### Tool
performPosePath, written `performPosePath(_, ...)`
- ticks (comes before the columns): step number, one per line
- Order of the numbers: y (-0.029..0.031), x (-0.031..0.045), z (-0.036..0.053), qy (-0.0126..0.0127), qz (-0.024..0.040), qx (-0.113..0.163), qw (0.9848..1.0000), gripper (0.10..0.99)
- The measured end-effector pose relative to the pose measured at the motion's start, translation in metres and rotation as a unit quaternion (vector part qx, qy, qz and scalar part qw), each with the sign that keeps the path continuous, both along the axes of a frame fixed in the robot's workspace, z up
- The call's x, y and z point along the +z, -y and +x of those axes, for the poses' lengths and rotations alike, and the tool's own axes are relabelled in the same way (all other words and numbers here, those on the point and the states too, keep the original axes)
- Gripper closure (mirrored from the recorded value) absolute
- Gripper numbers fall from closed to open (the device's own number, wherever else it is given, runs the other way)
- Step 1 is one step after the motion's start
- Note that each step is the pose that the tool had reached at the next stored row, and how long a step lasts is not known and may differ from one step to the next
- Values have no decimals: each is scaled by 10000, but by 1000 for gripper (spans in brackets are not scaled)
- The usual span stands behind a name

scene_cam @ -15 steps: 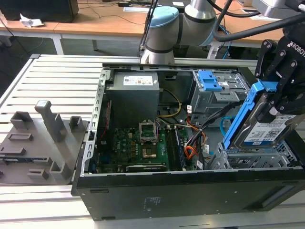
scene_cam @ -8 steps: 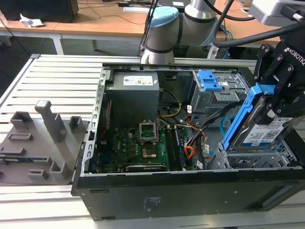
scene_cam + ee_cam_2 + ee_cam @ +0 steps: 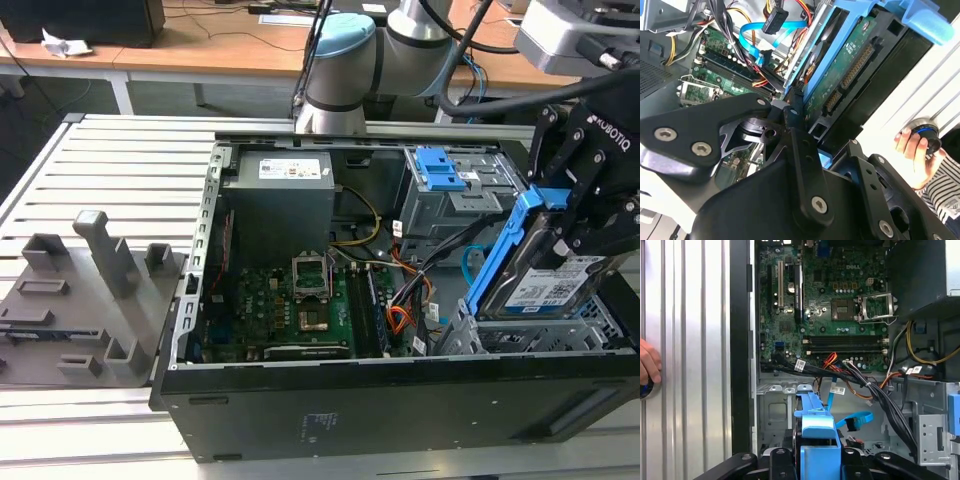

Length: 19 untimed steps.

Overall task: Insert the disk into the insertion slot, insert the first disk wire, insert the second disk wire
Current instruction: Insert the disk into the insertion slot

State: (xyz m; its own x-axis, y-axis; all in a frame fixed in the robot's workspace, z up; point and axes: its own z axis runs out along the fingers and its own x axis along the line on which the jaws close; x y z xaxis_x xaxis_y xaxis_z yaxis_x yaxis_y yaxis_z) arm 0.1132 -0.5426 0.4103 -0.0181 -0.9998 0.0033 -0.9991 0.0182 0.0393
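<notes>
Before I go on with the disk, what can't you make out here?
1. Insertion slot: exterior view, the disk and gripper cover its bay; how far in the disk sits is hidden.
2. Second disk wire: exterior view, its end runs behind the disk's carrier.
3. Hand: second wrist view, the round thing it grips is too small to identify.

We count one flat silver metal hard drive in a bright blue plastic carrier frame (image 3: 545,285) clamped in the one black gripper (image 3: 570,225), two grey metal cages, the low perforated drive cage (image 3: 462,338) beneath it and the taller cage with a blue latch (image 3: 470,200) beside it, one thin glossy light-blue flat data cable (image 3: 860,416) near it, one green motherboard (image 3: 280,300), and one person's hand (image 3: 912,150).
</notes>
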Motion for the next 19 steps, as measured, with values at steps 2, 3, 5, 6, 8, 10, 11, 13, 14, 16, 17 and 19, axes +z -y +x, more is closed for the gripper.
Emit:
performPosePath(2,0,-43,0,0,0,0,10000,725)
performPosePath(3,0,-56,0,0,0,0,10000,725)
performPosePath(5,0,-89,0,0,0,0,10000,725)
performPosePath(6,0,-102,0,0,1,0,10000,725)
performPosePath(8,0,-133,0,0,0,0,10000,725)
performPosePath(10,0,-171,0,0,-1,0,10000,725)
performPosePath(11,0,-185,0,0,-1,0,10000,725)
performPosePath(13,0,-216,0,0,0,0,10000,725)
performPosePath(14,0,-225,0,0,-1,0,10000,725)
performPosePath(16,0,-246,0,0,0,0,10000,725)
performPosePath(17,0,-252,0,0,0,0,10000,725)
performPosePath(19,0,-260,0,0,-1,0,10000,725)
